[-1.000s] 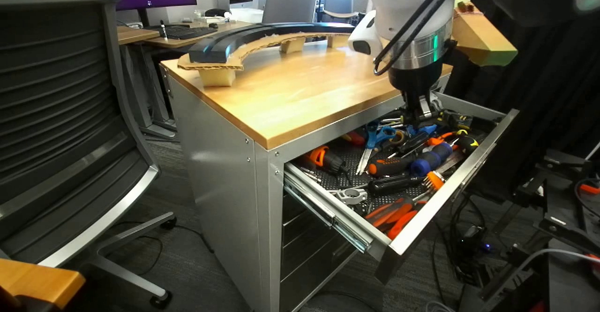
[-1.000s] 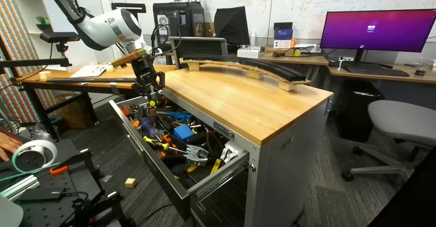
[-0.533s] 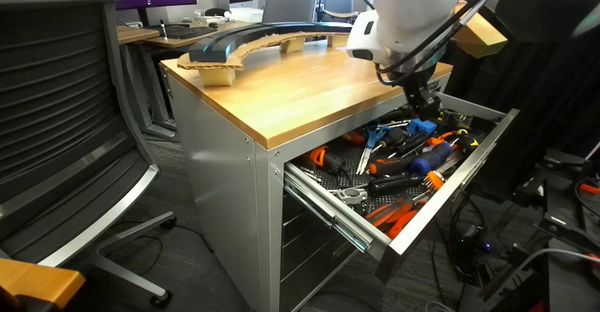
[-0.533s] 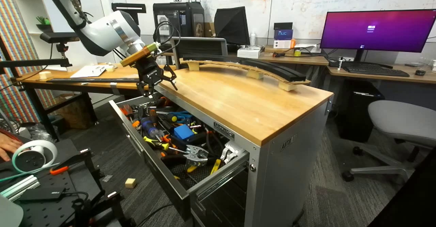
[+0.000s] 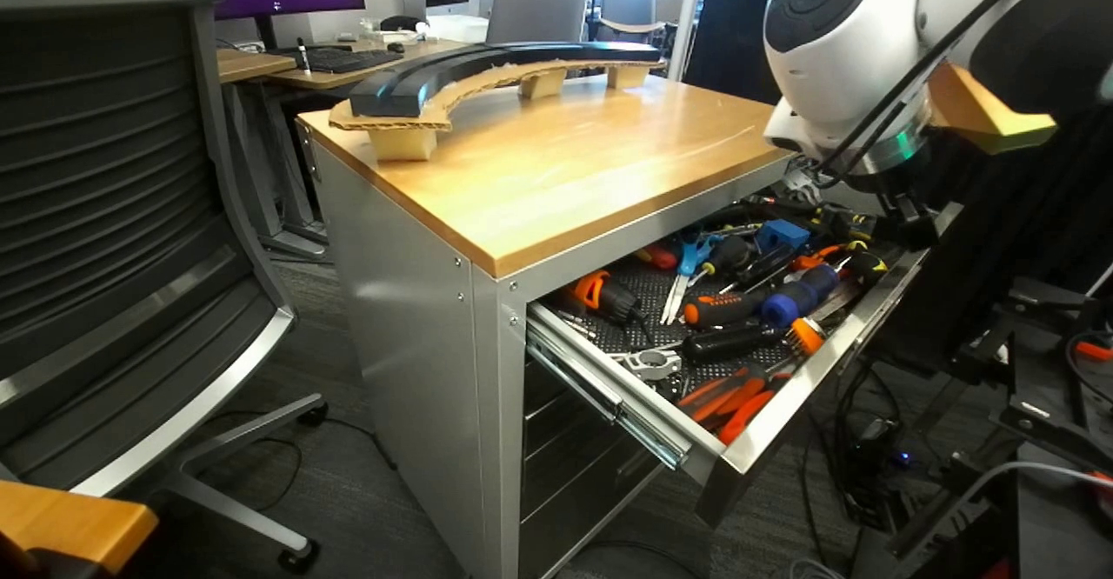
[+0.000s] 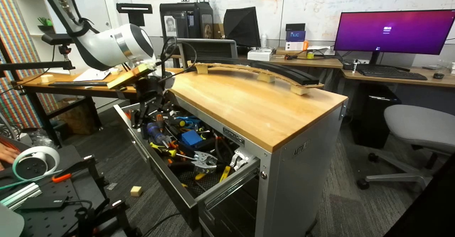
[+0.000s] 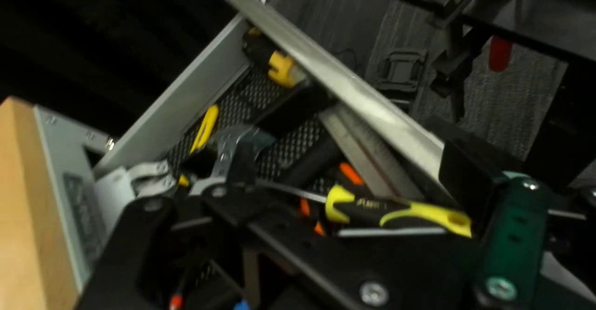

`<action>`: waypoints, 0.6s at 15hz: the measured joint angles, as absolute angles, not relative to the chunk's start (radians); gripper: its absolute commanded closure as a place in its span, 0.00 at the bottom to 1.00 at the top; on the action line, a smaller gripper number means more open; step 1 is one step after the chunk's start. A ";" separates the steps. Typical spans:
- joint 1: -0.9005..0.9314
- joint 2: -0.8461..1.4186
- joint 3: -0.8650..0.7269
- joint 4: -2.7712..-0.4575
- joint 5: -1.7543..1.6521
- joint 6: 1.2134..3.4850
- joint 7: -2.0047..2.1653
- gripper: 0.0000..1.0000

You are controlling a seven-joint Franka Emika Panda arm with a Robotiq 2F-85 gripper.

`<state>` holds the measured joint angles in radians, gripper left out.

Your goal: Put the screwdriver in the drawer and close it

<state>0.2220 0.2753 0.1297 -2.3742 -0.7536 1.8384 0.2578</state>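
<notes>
The stubby yellow-and-black screwdriver (image 5: 729,254) lies in the open drawer (image 5: 774,422) among other tools, beside the blue scissors. In an exterior view only the yellow end of the screwdriver (image 6: 182,123) shows. My gripper (image 6: 147,114) hangs low over the far part of the drawer, close to its front panel and apart from the screwdriver. In the wrist view the gripper (image 7: 356,170) stands wide open, holding nothing. One finger sits near the drawer's front rim (image 7: 347,86); whether they touch I cannot tell.
A larger yellow-and-black screwdriver (image 7: 396,212) rests in the drawer below the jaws. A blue block (image 6: 191,137) and a heap of tools fill it. The cabinet's wooden top (image 5: 591,153) carries a curved black piece on cardboard. Black equipment (image 6: 46,194) stands before the drawer.
My gripper has opened and let go of the screwdriver, which dropped into the drawer. The gripper has since swung away towards the drawer's front panel.
</notes>
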 measured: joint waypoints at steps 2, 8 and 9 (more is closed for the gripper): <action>0.177 0.223 0.112 -2.459 -0.700 1.843 0.287 0.00; 0.042 0.077 0.013 -2.676 -0.560 1.895 0.293 0.50; 0.018 0.069 -0.008 -2.692 -0.550 1.911 0.293 0.58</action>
